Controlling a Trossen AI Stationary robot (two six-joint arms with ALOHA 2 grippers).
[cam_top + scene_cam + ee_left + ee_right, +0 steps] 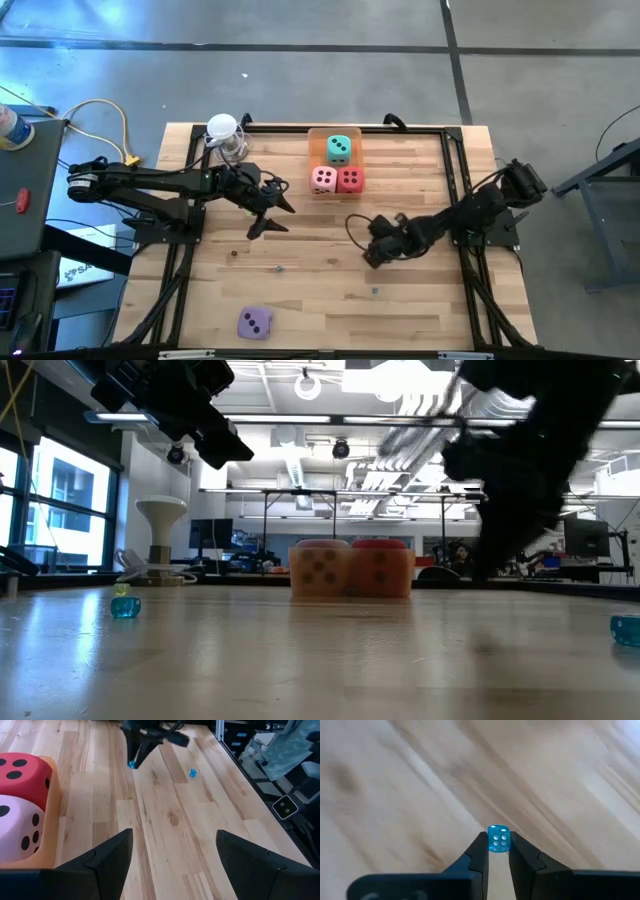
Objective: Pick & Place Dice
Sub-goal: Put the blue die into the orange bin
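Teal die [339,149], pink die [323,179] and red die [350,179] sit together in an orange tray [316,140] at the table's far middle. The purple die [254,322] lies alone near the near edge. My left gripper [272,218] hovers open left of the tray; its wrist view shows the red die [22,770] and pink die [17,827] beside it. My right gripper [372,255], right of centre, is shut on a tiny blue cube [498,839] with white pips. My right gripper pinches the tiny blue cube by two opposite faces [492,842], only at the free ends of the two fingers [480,851]. The cube sticks out past the fingertips. I cannot tell whether it touches the table.
More tiny beads lie on the wood: one [279,267] near the middle, one [375,291] nearer the near edge, one [192,772] in the left wrist view. A white lamp-like stand [222,130] is at the far left corner. Open wood lies between the arms.
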